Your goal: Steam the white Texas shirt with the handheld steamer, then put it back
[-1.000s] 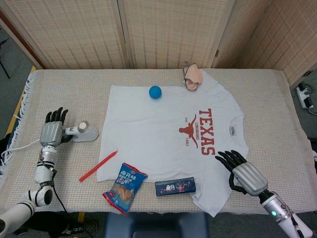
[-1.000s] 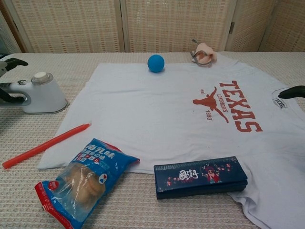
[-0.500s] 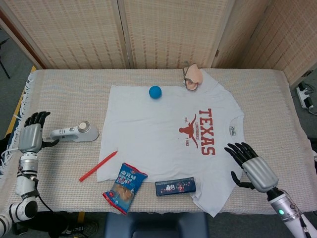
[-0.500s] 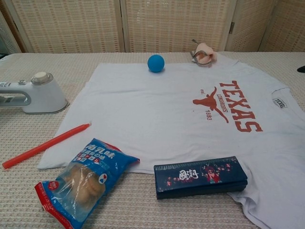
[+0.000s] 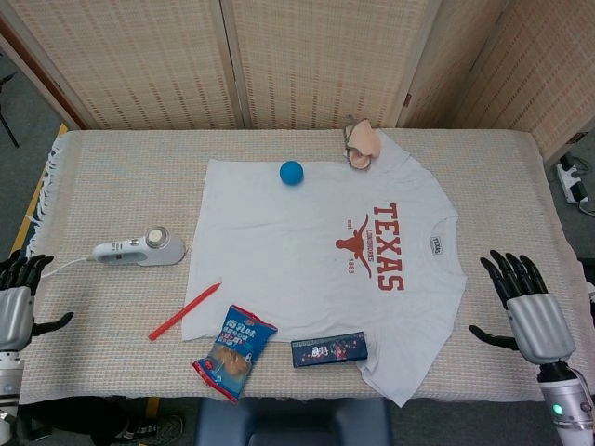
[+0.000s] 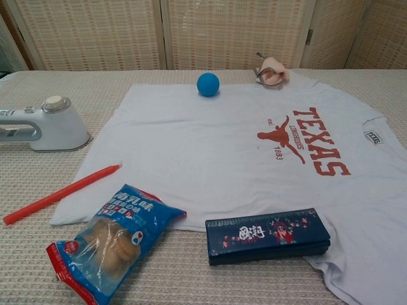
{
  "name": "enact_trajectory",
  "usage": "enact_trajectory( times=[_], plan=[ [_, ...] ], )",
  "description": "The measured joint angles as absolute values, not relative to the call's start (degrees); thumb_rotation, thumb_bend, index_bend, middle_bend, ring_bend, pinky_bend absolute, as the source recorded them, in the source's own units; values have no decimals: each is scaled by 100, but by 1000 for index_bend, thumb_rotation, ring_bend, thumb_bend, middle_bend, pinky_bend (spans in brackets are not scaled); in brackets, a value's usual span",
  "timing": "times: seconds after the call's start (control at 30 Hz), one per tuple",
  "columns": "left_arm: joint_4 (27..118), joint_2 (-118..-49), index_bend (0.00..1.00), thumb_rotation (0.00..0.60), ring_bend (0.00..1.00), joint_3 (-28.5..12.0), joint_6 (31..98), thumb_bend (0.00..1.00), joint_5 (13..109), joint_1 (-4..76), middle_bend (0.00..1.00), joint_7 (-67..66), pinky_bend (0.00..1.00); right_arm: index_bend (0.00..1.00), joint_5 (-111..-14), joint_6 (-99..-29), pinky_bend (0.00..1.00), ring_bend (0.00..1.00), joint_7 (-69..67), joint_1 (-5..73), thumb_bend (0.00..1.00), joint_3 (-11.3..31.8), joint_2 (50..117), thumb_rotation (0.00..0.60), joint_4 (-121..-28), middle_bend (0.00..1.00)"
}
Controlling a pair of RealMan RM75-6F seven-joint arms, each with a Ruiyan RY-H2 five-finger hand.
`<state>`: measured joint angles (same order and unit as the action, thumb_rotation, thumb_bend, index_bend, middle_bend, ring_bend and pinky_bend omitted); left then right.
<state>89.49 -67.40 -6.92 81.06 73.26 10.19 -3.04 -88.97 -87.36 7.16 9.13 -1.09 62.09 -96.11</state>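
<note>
White and set down, the handheld steamer (image 5: 139, 249) lies alone on the woven counter (image 5: 121, 177), well ahead of the left hand (image 5: 17, 308) and off toward the shirt side. A second ago that hand was already open about the steamer's handle; since then it has drawn back to the near left corner of the counter, where it now hovers with fingers spread and nothing in them. The steamer itself has not shifted: it rests just off the left edge of the white Texas shirt (image 5: 316, 260), its cord (image 5: 58, 269) trailing back toward the left hand.

The right hand (image 5: 528, 311) has pulled away as well. Earlier it hung over the shirt's near right hem; now it sits clear of the fabric, out beside the shirt's right edge, fingers apart and empty. Neither hand shows in the chest view any longer.

The shirt lies flat, print up. On its far part, well beyond either hand, rest a blue ball (image 5: 292, 172) and a pale clip-like object (image 5: 361, 145); a dark pencil case (image 5: 328, 349) overlaps its near hem. A red pen (image 5: 184, 311) and a blue snack packet (image 5: 234, 351) lie by the shirt's near left corner.

Judging by both hands retreating with the steamer parked beside the garment, the put-back step looks finished and the task appears complete.
</note>
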Motion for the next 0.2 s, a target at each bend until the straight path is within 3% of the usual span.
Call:
enact_trajectory(
  times=[0.2],
  plan=[
    [9560, -6421, 192, 600, 97, -318, 8505, 100, 7727, 605, 175, -524, 153, 0, -9045, -8930, 0, 0, 178, 706, 0, -114, 6320, 547, -9385, 29]
  ],
)
